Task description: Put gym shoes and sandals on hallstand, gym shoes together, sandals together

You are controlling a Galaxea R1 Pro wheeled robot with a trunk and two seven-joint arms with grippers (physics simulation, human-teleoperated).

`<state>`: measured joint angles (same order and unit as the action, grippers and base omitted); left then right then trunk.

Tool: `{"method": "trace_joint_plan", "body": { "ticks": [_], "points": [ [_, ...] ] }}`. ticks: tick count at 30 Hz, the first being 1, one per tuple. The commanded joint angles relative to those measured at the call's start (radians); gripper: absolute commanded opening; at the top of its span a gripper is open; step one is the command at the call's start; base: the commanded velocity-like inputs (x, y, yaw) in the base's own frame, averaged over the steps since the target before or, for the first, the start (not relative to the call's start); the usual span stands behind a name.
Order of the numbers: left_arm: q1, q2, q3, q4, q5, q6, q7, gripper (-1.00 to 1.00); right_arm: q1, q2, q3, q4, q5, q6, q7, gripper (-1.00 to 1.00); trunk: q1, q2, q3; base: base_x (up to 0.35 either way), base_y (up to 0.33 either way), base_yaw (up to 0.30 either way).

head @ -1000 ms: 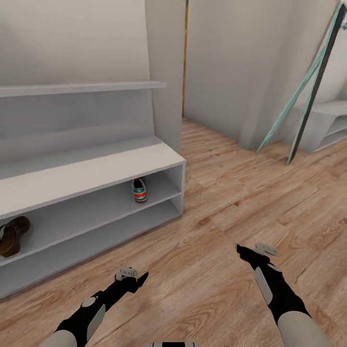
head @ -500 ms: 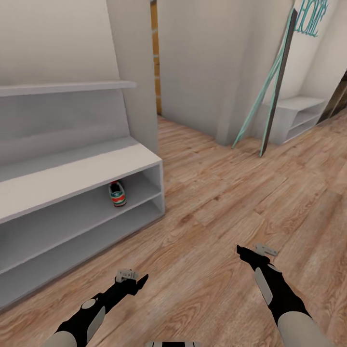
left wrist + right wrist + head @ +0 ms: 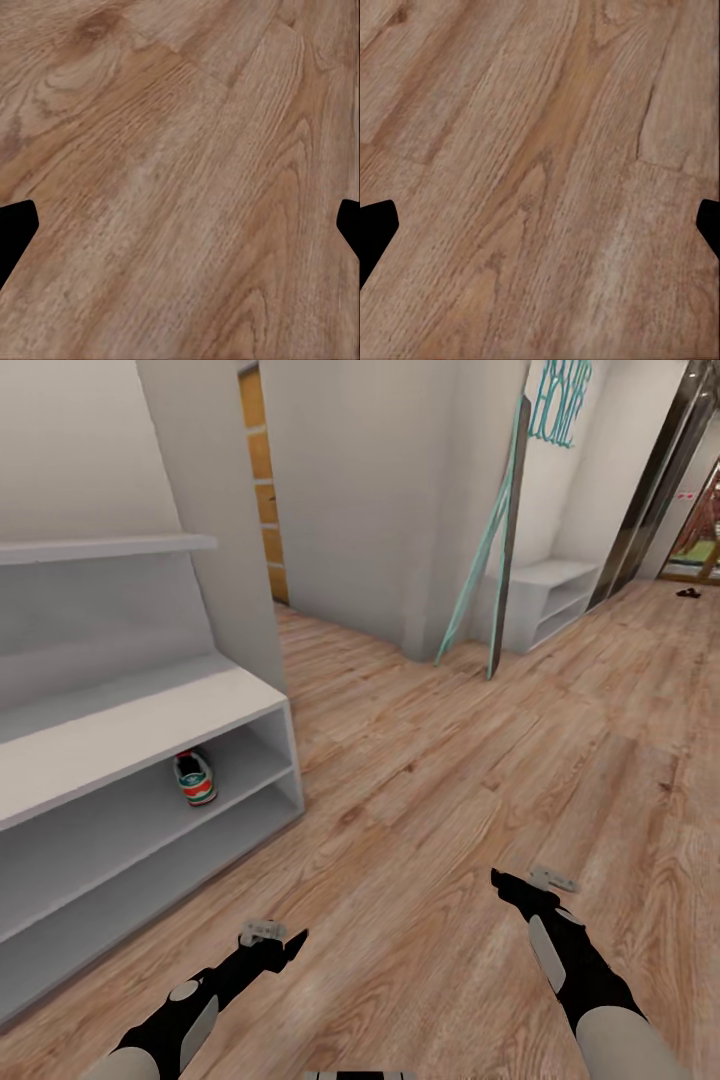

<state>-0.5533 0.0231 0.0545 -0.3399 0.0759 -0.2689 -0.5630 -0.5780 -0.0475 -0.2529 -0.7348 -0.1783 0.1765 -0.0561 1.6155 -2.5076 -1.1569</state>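
We are between pickups here, with both arms low over the light brown wood-plank corridor floor point(image 3: 430, 780). The left gripper point(image 3: 290, 940) and the right gripper point(image 3: 500, 882) both carry nothing; in each wrist view the two dark fingertips sit at opposite edges with bare planks between them, so the fingers are spread wide.

One cream-white gym shoe with green stripes and a red-orange heel point(image 3: 195, 778) already stands on the upper open shelf of the pale grey-white hallstand point(image 3: 130, 730), near its end wall. Far down the corridor a small dark shape lies on the floor point(image 3: 688, 593), past the plain low white shelf unit point(image 3: 545, 595); we judge it may be a sandal, though it is too small to tell.

To do this step well, we would drive the base toward that shape, keeping the arms tucked so they clear the dark and teal poles leaning on the wall point(image 3: 495, 550), and keep the fingers apart until we are squarely over the shoe.
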Motion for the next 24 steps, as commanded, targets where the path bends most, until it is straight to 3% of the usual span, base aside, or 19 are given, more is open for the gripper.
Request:
{"method": "trace_joint_plan", "body": {
  "ticks": [1, 24],
  "points": [
    [0.0, 0.0, 0.004, 0.001, 0.007, 0.002, -0.008, 1.0, 0.0, 0.0, 0.001, -0.001, -0.011, 0.005, -0.005, 1.0, 0.0, 0.0, -0.001, 0.0, 0.0, -0.292],
    [0.0, 0.0, 0.004, 0.001, 0.007, 0.002, -0.008, 1.0, 0.0, 0.0, 0.001, -0.001, -0.012, 0.005, -0.005, 1.0, -0.009, 0.004, 0.068, 0.0, 0.0, -0.292]
  ]
}}
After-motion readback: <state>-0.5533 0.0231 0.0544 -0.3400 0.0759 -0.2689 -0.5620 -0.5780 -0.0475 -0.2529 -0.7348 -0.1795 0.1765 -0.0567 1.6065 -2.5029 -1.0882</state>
